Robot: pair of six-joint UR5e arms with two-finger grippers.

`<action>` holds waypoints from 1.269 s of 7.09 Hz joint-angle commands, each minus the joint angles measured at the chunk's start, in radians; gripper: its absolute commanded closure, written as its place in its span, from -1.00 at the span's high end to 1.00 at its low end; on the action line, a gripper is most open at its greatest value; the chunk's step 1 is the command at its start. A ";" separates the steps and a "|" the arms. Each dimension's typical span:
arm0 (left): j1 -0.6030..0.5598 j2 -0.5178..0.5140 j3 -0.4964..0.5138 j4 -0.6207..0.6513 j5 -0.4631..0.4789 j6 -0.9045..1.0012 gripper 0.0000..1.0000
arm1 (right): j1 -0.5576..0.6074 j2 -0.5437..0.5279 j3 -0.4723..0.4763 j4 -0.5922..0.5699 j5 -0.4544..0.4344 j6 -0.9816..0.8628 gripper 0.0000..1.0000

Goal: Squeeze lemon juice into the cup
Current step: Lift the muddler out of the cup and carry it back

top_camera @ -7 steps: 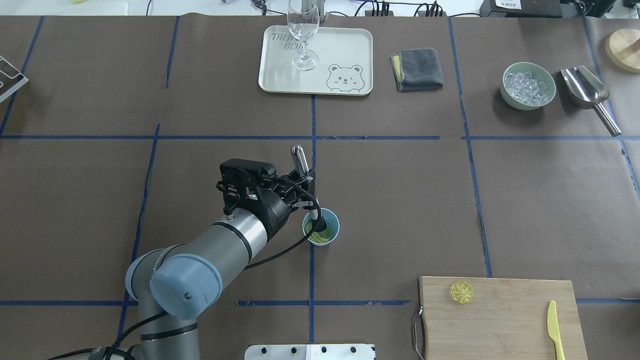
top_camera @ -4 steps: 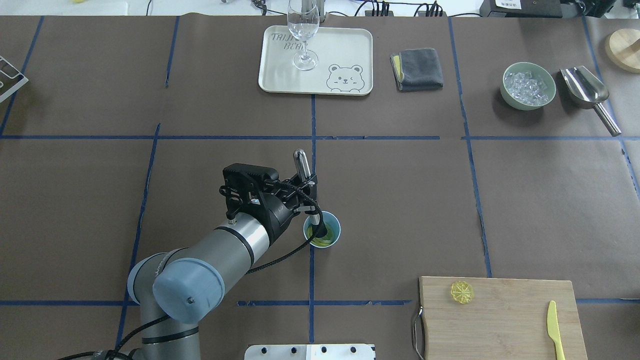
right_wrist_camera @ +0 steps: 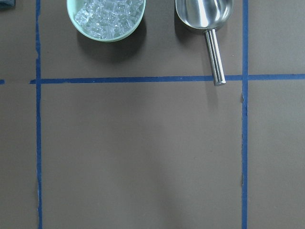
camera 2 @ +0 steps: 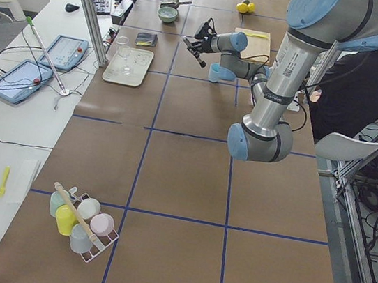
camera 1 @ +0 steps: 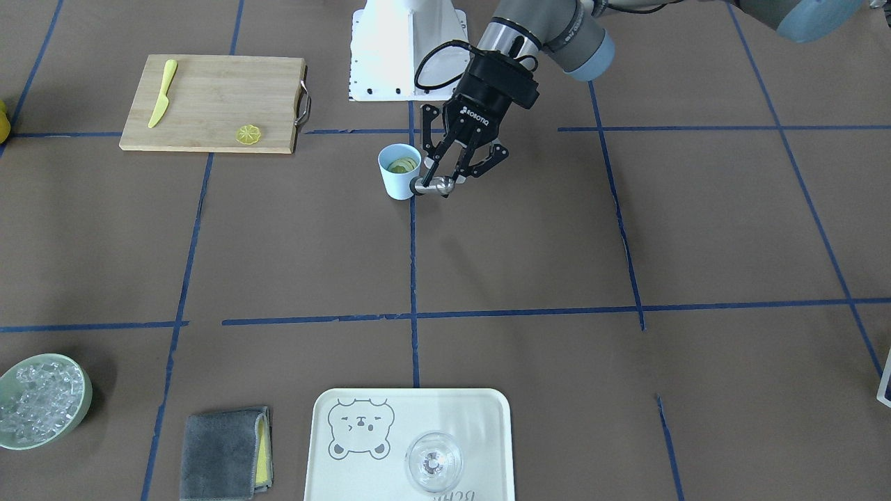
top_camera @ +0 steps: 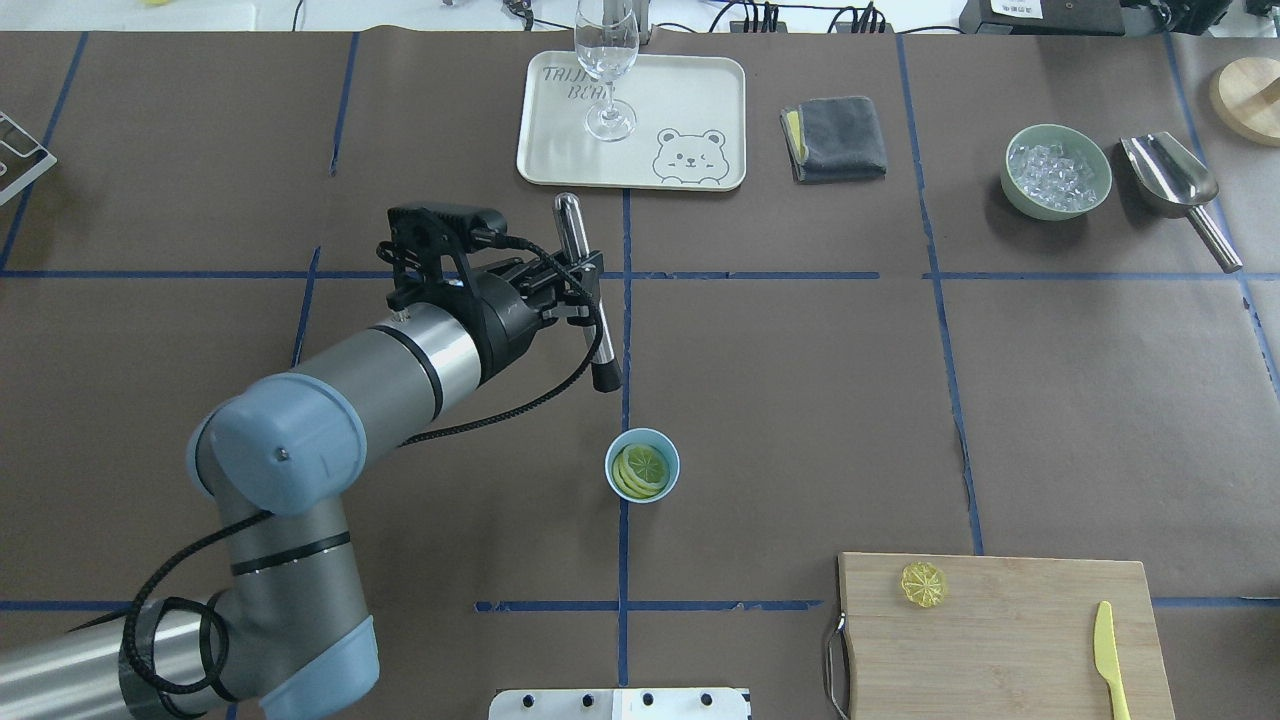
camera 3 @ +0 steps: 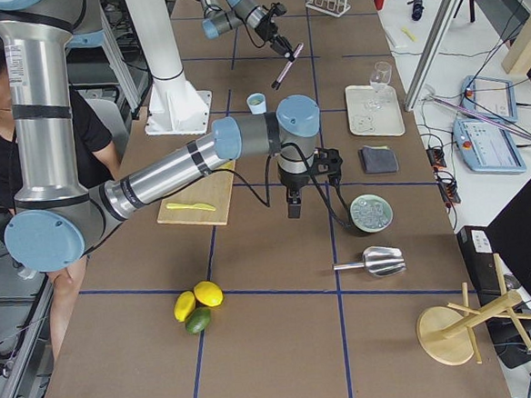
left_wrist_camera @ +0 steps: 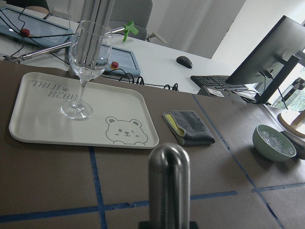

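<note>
lemon [top_camera: 645, 468] in cup [camera 1: 397, 182] | left tool [top_camera: 588, 288] clamped on tilted metal rod [top_camera: 600, 345] | aloft, clear of cup

Above the cup [top_camera: 642, 465] lies open, muddler [top_camera: 598, 340] aside.

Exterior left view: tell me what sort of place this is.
Probably a robotics lab: a grey-and-blue robot arm over a brown paper-covered table gridded with blue tape, beside a white bench with blue-cased tablets.

light-blue cup [top_camera: 676, 462], yellow lemon [top_camera: 641, 470], silver muddler [top_camera: 599, 342], cream bear-printed tray [top_camera: 690, 90], grey cloth [top_camera: 840, 138], pale green bowl [top_camera: 1008, 186]
</note>
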 commanded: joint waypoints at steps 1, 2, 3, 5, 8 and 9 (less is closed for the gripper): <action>-0.138 0.034 -0.012 0.001 -0.199 0.016 -1.00 | 0.001 -0.010 0.000 0.001 -0.002 -0.002 1.00; -0.222 0.080 -0.019 0.007 -0.348 0.016 -1.00 | 0.001 -0.010 0.000 0.001 -0.005 -0.002 1.00; -0.332 0.118 -0.041 0.083 -0.539 0.019 -1.00 | 0.005 -0.010 0.000 0.001 -0.008 -0.020 1.00; -0.548 0.182 -0.081 0.264 -0.798 0.103 -1.00 | 0.034 -0.010 -0.041 0.006 -0.010 -0.091 1.00; -0.628 0.240 -0.242 0.876 -0.839 0.333 -1.00 | 0.073 -0.010 -0.081 0.010 -0.010 -0.142 1.00; -0.628 0.229 -0.227 1.032 -0.837 0.425 -1.00 | 0.085 -0.005 -0.104 0.021 -0.008 -0.140 1.00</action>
